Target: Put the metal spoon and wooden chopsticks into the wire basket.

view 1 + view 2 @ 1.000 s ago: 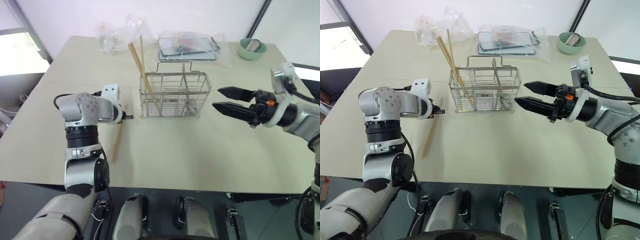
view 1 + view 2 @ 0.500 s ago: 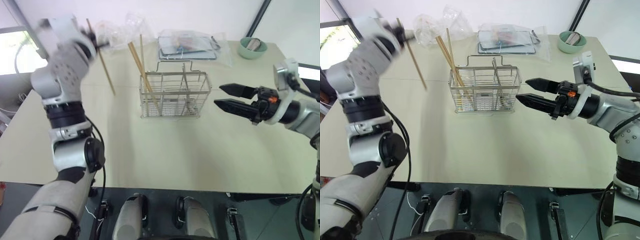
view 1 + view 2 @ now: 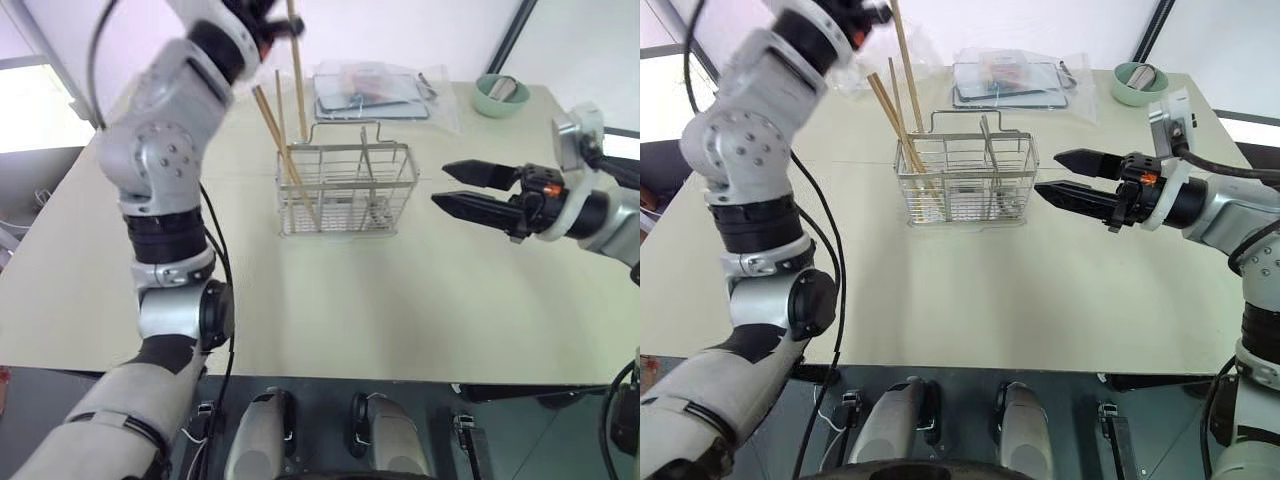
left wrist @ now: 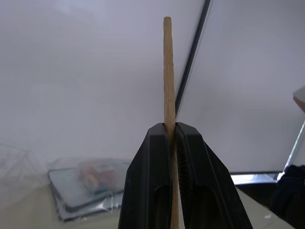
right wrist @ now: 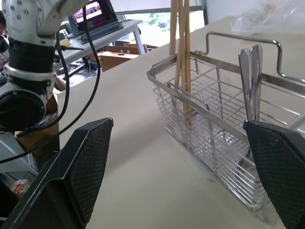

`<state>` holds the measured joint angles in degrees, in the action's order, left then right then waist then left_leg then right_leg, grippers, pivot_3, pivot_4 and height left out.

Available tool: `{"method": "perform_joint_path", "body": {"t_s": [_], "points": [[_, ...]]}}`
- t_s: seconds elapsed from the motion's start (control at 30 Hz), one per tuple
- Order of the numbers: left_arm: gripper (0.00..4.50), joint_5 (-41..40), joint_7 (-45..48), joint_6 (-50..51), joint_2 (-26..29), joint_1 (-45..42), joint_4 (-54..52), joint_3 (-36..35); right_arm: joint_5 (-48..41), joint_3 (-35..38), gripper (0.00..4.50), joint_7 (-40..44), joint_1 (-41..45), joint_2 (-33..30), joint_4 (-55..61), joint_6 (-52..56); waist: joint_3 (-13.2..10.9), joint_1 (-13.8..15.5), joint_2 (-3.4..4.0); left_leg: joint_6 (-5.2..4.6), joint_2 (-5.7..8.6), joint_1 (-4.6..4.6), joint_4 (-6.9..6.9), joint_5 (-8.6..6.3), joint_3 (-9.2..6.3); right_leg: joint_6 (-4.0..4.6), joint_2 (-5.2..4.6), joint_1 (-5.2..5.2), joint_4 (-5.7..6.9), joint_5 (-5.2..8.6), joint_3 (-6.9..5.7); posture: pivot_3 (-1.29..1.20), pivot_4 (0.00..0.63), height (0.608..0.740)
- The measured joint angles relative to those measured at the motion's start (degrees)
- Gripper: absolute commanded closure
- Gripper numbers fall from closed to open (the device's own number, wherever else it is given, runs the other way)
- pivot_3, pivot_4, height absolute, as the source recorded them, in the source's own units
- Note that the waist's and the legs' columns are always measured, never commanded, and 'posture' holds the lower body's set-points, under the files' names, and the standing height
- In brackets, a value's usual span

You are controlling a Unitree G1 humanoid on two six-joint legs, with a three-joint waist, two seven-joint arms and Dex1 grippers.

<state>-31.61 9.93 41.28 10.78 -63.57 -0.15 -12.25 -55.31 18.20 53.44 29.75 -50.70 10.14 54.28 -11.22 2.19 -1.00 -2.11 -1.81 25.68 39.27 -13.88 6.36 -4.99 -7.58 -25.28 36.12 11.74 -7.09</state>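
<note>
One wooden chopstick is pinched near its upper end between the pressed-together fingers of the left gripper, raised high at about 11 o'clock from the wire basket; its lower tip hangs over the basket's left end, though whether it is already inside is hard to tell. Three more chopsticks lean in the basket's left compartment, sticking out toward 11 o'clock. What looks like the metal spoon stands in the right-end compartment. At 3 o'clock of the basket, the right gripper hovers just beside it, fingers spread wide and empty. At 1 o'clock, far back on the table, sits a pale green bowl.
</note>
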Motion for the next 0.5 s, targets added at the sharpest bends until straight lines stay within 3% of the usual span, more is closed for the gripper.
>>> {"method": "perform_joint_path", "body": {"t_s": [0.2,0.3,0.5], "points": [[4.44,3.03,2.44,-2.74,0.00,6.24,-0.99,4.75,-0.17,1.06,0.00,-0.67,-0.22,-0.06,0.94,0.32,0.00,0.01,0.00,-0.01,0.00,-0.01,0.00,-0.01,-0.01,0.00,-0.01,0.02,-0.02,0.00,0.00,0.00,0.150,0.707],[3.40,4.84,3.67,-5.26,-0.31,9.14,-0.90,6.40,-0.22,1.22,0.00,-1.02,-0.21,-0.05,0.94,0.32,0.00,0.09,-0.01,-0.02,0.00,0.03,0.01,-0.01,-0.03,0.00,-0.01,0.01,-0.02,0.00,0.00,0.00,0.150,0.707],[0.32,4.56,6.49,-7.96,-0.33,9.29,-3.57,6.91,-0.18,1.22,0.00,-1.33,-0.21,-0.04,0.94,0.30,0.00,0.04,0.00,-0.03,-0.01,0.03,0.01,-0.02,-0.03,0.01,-0.01,0.01,-0.04,0.00,0.00,0.00,0.150,0.707]]}}
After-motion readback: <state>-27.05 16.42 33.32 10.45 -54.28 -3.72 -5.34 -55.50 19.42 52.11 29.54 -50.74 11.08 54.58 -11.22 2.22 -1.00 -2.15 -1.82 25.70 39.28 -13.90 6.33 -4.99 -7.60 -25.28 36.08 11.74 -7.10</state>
